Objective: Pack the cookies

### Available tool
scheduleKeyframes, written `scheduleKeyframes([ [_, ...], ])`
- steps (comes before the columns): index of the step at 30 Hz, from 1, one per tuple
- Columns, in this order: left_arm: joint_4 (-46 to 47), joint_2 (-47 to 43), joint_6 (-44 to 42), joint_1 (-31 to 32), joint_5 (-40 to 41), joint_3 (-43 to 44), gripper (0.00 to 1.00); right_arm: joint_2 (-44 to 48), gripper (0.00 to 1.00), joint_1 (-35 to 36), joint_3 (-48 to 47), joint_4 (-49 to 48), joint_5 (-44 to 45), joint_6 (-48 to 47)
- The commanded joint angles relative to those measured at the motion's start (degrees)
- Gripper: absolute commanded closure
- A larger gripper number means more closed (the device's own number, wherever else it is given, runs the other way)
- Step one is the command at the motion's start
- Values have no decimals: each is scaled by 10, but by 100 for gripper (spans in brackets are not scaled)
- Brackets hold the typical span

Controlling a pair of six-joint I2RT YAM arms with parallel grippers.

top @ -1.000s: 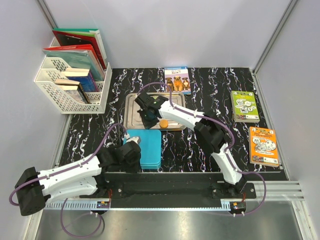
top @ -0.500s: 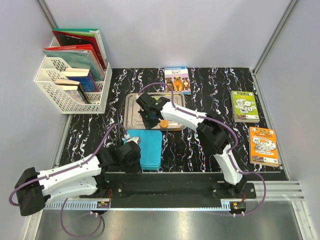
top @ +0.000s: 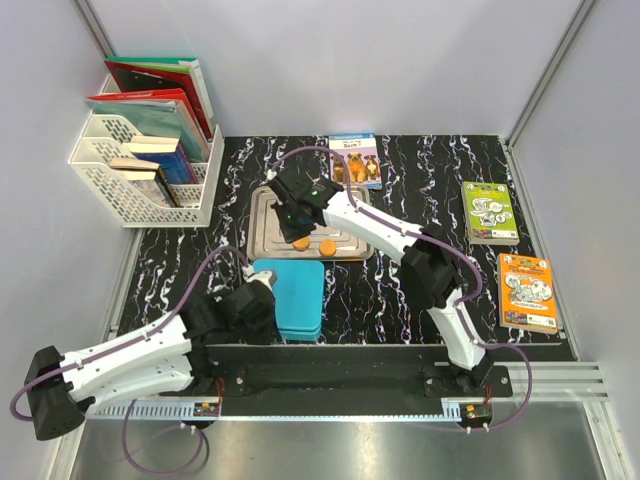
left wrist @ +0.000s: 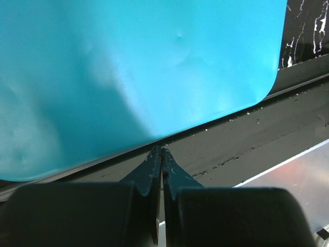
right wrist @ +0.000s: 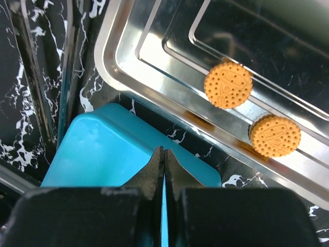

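Evidently packing had not begun: the steel tray (right wrist: pixel 154 72) and the apparently lidded teal box (right wrist: pixel 103 154) sat just beside each other. The right gripper (right wrist: pixel 163 150) and left gripper (left wrist: pixel 161 151) were pressed together, empty. Two orange cookies (right wrist: pixel 228 85) lay in the tray. Opened jaws would be needed next.

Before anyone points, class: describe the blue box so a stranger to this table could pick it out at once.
Find the black marbled table and the shiny metal tray at its middle. On the near side of that tray, just off its front rim, lies the blue box. It is flat, plain turquoise with rounded corners, unlike the silver tray holding two orange cookies.
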State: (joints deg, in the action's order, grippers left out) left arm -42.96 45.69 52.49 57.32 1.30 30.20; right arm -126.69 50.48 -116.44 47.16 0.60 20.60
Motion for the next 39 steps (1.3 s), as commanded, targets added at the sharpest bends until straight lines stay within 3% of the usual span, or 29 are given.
scheduleKeyframes([
  [1, -10, -4, -5, 2, -3, 28, 96, 15, 99, -7, -28, 22, 12, -11],
  [13, -124, -69, -29, 14, 20, 164, 99, 31, 100, -17, -60, 22, 31, -8],
  [16, -134, -68, -47, 13, 65, 203, 99, 55, 100, -17, -46, 19, 41, 1],
  [21, -114, -37, -52, 10, 150, 200, 96, 165, 100, -15, 149, -86, 27, 50],
  [26, -30, 39, -62, -57, 95, 138, 100, 251, 100, 22, 288, -130, 33, 67],
  [32, 2, 54, -68, -100, 108, 117, 100, 305, 100, 62, 367, -186, 23, 102],
  [39, 5, 70, -63, -115, 86, 93, 100, 289, 100, 85, 406, -214, 0, 126],
])
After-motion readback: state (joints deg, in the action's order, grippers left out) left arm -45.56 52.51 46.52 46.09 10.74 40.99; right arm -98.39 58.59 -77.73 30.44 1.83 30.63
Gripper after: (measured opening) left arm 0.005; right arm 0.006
